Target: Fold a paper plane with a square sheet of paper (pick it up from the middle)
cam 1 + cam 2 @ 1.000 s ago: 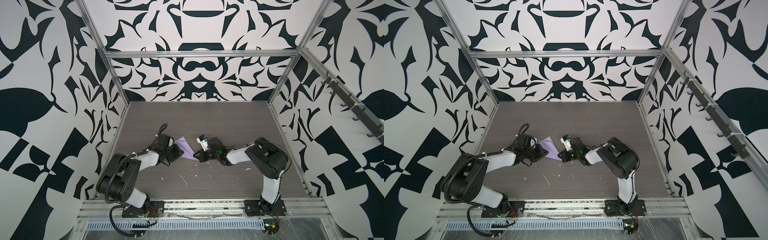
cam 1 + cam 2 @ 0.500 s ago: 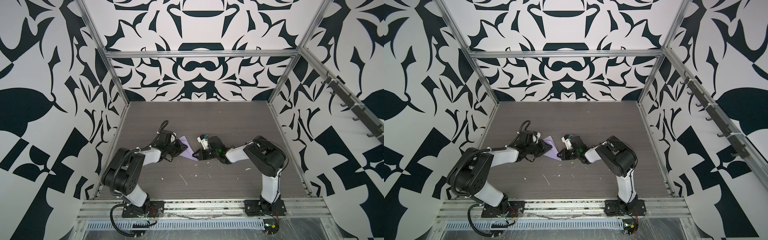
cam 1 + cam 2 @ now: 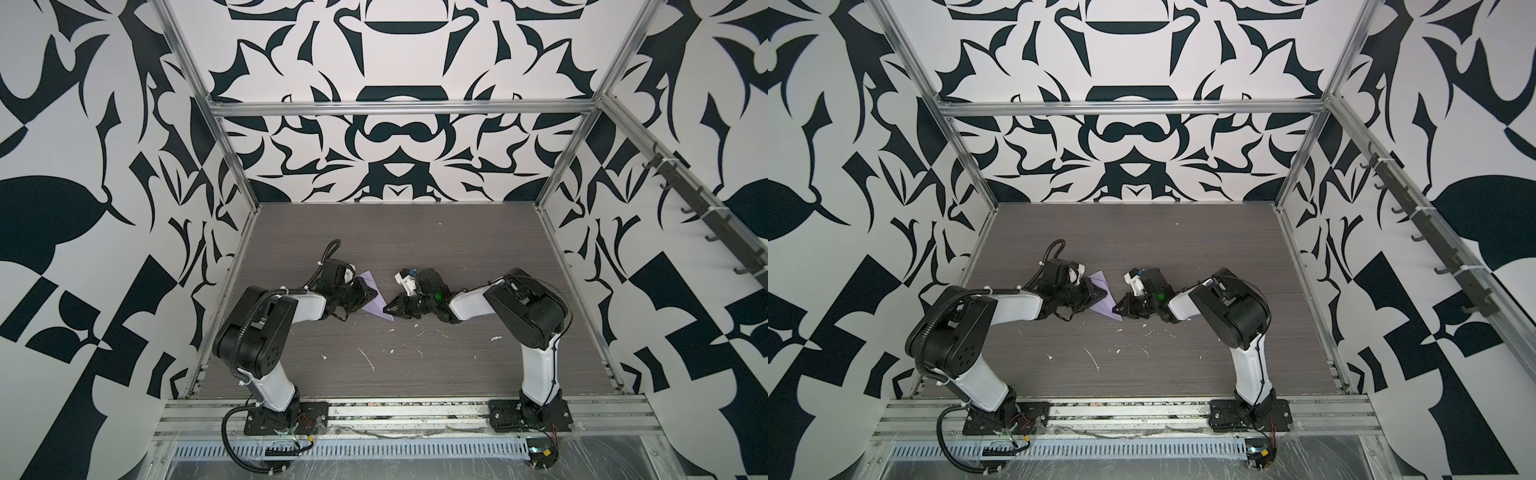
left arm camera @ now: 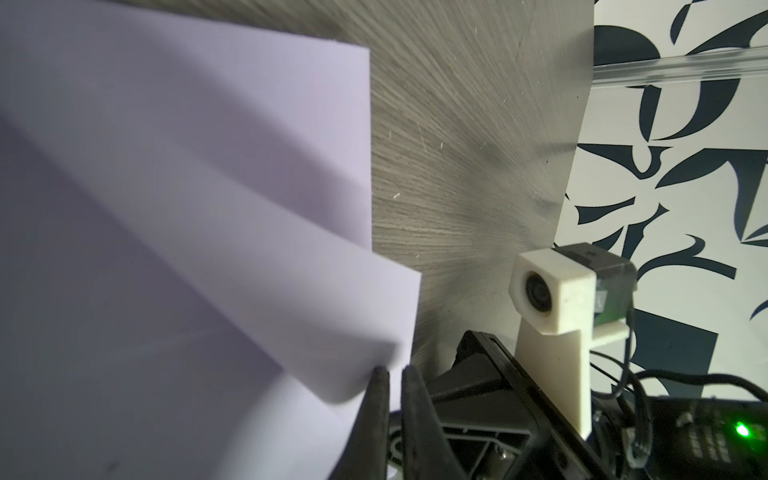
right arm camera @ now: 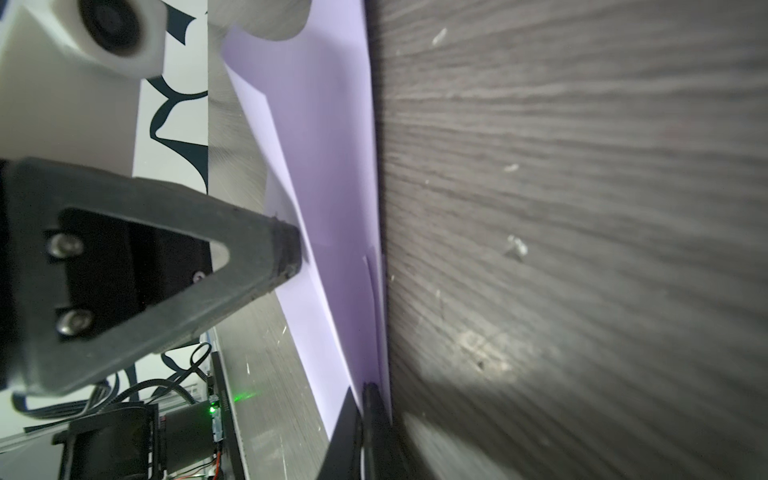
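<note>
Jaws of the right gripper (image 5: 368,390) are seen pressed together on the sharp nose of the paper plane (image 3: 374,308), with no gap left between them. Those of the left gripper (image 3: 376,295) are drawn almost together, only a thin slit showing in the left wrist view, and a raised flap appears to be nipped at the fingertips (image 4: 376,386). The plane is found in the middle of the table (image 3: 415,249), between both grippers, nose to the near right and tail to the far left; white flecks (image 3: 368,359) are scattered on the near side

A lengthwise crease is judged to be the step in hand. The nose is best held fixed by the right gripper while the flap is pressed flat from nose toward tail, lightly, so that the thin paper is neither torn nor skewed

Overall layout is given in both top views, but the jaw gaps are not resolved there. A rounded, unflattened fold is shown only in the left wrist view; the stacked layers, edge-on, are shown only in the right wrist view
</note>
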`<state>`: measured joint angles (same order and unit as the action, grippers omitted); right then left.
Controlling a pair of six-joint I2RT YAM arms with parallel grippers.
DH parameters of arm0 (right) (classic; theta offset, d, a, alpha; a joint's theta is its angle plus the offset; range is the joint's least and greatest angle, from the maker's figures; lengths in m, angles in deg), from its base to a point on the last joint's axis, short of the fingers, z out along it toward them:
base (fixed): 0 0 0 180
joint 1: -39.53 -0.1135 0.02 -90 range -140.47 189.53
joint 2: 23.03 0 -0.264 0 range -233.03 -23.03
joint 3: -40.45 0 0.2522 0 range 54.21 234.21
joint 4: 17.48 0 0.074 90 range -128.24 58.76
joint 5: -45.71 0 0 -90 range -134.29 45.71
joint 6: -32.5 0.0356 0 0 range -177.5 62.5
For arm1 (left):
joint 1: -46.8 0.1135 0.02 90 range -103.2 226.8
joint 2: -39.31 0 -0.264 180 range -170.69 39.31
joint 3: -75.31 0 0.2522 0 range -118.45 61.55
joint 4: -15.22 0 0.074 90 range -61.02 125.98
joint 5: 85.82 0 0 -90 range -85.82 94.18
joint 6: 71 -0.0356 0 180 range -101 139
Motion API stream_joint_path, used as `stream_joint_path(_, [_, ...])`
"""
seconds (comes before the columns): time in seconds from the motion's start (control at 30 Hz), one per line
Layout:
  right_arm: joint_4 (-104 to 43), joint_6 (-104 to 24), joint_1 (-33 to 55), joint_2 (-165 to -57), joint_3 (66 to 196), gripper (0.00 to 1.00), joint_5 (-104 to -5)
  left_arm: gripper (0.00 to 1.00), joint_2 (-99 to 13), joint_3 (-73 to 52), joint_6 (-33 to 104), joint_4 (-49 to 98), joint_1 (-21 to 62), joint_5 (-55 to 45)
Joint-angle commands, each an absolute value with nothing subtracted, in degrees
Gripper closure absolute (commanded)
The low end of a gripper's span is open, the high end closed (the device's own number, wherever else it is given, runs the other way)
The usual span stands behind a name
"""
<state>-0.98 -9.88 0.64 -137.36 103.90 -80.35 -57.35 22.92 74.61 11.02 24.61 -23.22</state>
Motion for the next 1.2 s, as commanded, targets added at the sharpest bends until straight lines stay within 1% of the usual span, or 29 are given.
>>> stream_joint_path(0.0, [-8.16, -9.28, 0.64, -139.01, 104.16, 0.89, -78.9, 0.9, -58.33, 21.56, 73.67, 13.15, 24.48, -22.74])
stream_joint_path(0.2, [-8.19, -9.6, 0.77, -139.14, 104.64, 0.85, -79.79, 0.91, -58.76, 21.47, 73.24, 14.81, 24.43, -21.88])
stream_joint_path(0.37, [-8.71, -9.54, 0.9, -139.49, 104.86, 0.85, -80.24, 0.91, -59.22, 21.25, 73.14, 15.07, 24.48, -21.8])
stream_joint_path(0.6, [-10.39, -9.33, 0.93, -140.08, 105.02, 0.88, -80.38, 0.91, -59.78, 20.93, 72.73, 15.49, 24.43, -21.92])
stream_joint_path(0.77, [-10.5, -9.57, 0.88, -140.1, 104.76, 0.89, -80.33, 0.9, -60.57, 20.48, 72.21, 15.12, 24.44, -22.45])
stream_joint_path(0.93, [-10.74, -10.08, 0.94, -139.93, 104.86, 0.85, -80.59, 0.9, -61.23, 19.9, 71.88, 14.55, 24.47, -23.38])
stream_joint_path(1.17, [-10.94, -10.43, 1.04, -140.63, 105.1, 0.84, -80.9, 0.89, -61.49, 20.0, 71.55, 13.96, 24.48, -24.3])
